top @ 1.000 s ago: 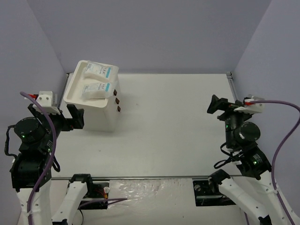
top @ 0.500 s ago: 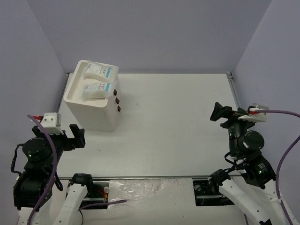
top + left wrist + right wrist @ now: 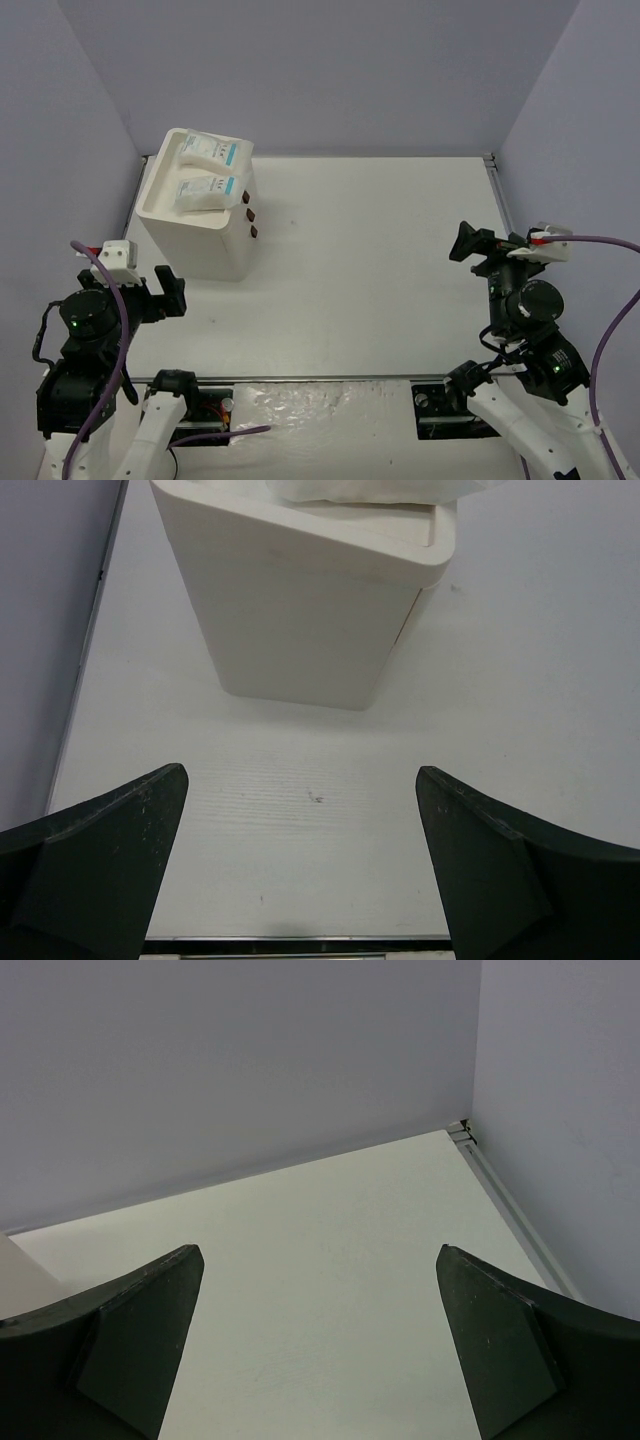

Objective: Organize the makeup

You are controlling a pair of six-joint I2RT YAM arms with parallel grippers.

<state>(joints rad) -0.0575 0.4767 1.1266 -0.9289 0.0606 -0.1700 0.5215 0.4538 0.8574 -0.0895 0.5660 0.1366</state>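
Observation:
Two flat white makeup packets with teal labels lie on top of the white box (image 3: 205, 245), one at the back (image 3: 213, 150) and one in front (image 3: 208, 190). No other makeup shows. My left gripper (image 3: 166, 296) hangs near the table's front left, short of the box, open and holding nothing. In the left wrist view the box (image 3: 300, 610) stands ahead of the open left gripper (image 3: 300, 775), with a packet's edge (image 3: 360, 488) at the top. At the right side my right gripper (image 3: 466, 243) is open and empty; the right wrist view has it (image 3: 320, 1252) over bare table.
The box has dark red drawer knobs (image 3: 248, 214) on its right face. Lilac walls (image 3: 330, 70) close the table at the back and both sides. A metal rail (image 3: 510, 1205) runs along the right edge, and another strip (image 3: 300, 945) along the near edge.
My left arm has drawn back from beside the box toward the near edge. My right arm also pulled back a little early on, then held still. Both grippers stayed open.

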